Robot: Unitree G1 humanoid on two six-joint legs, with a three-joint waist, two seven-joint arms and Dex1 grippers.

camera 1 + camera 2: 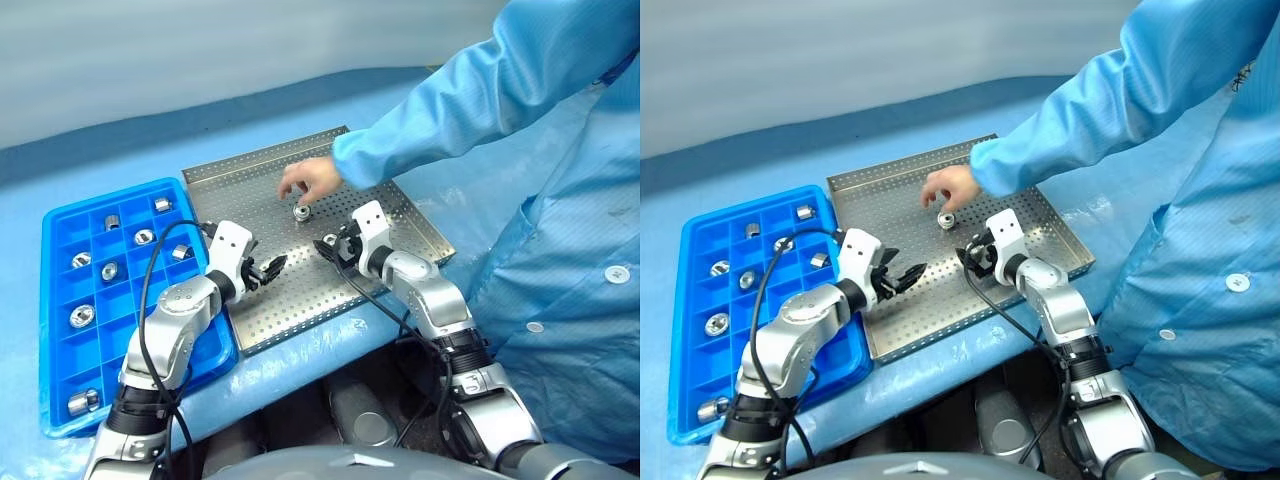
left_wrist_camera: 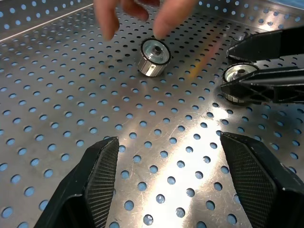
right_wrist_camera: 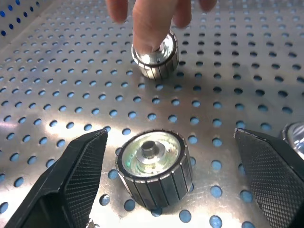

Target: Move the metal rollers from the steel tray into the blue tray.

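**Three rollers left on the steel tray as a gloved-sleeve hand reaches in**

Three shiny silver cylindrical metal rollers, ribbed around the sides and each with a round flanged face, sit on the large grey perforated steel tray (image 1: 300,290). One roller (image 3: 154,168) lies between the wide-spread black fingers of the right gripper (image 1: 335,247), which grips nothing; whether the fingers touch it cannot be told. Another roller (image 1: 301,212) rests near the tray's middle under the fingertips of a person's hand (image 1: 308,180), extended from a light blue sleeve (image 1: 470,110). The right arm stretches forward, gripper tilted slightly down. The left gripper (image 1: 268,268), jaws parted and empty, hovers low over the perforated surface, pointing toward the rollers. Beside the steel tray, the bright blue plastic compartment tray (image 1: 60,225) already holds several rollers in separate squares.
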